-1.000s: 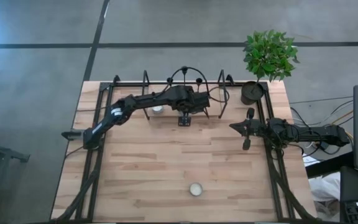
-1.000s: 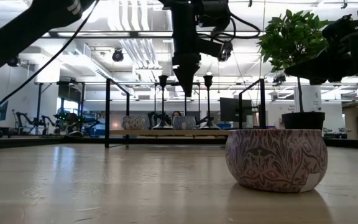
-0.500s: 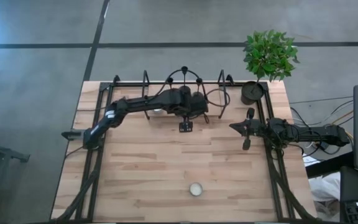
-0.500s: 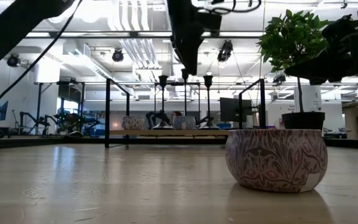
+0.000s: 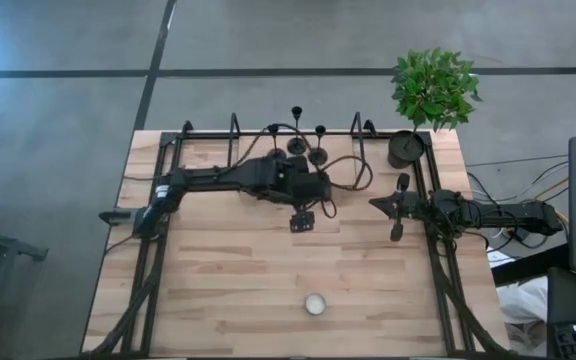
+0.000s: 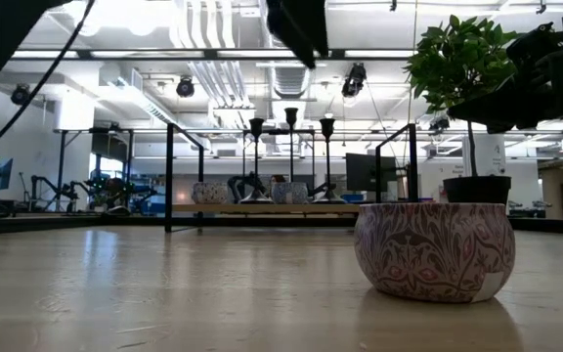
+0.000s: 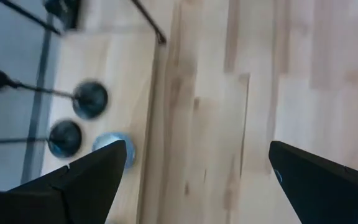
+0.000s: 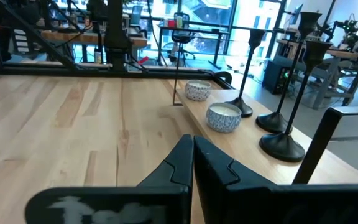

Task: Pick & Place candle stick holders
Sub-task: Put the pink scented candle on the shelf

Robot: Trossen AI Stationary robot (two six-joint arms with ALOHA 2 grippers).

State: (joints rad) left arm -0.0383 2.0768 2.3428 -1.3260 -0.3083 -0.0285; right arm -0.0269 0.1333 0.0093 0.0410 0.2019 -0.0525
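Note:
Three black candle stick holders stand upright on their round bases in a row at the table's far edge: the left one (image 5: 273, 129), the middle one (image 5: 296, 146) and the right one (image 5: 318, 156). They also show in the low view (image 6: 291, 156) and the right wrist view (image 8: 283, 144). My left gripper (image 5: 302, 221) is open and empty, above the table on the near side of the holders; two holder bases (image 7: 91, 99) show in its wrist view. My right gripper (image 5: 376, 204) is shut and empty near the table's right side.
A patterned candle bowl (image 6: 434, 249) sits near the front edge, and also shows in the high view (image 5: 314, 304). Two small candle tins (image 8: 222, 117) stand beside the holders. A dark pot (image 5: 405, 150) with a green plant (image 5: 433, 88) is at the far right corner. Black rails (image 5: 353, 150) rise along the far edge.
My left gripper has risen and drawn back from the row of holders toward the table's near edge, leaving the low view upward. The three holders stand where they stood, and the middle one now shows whole.

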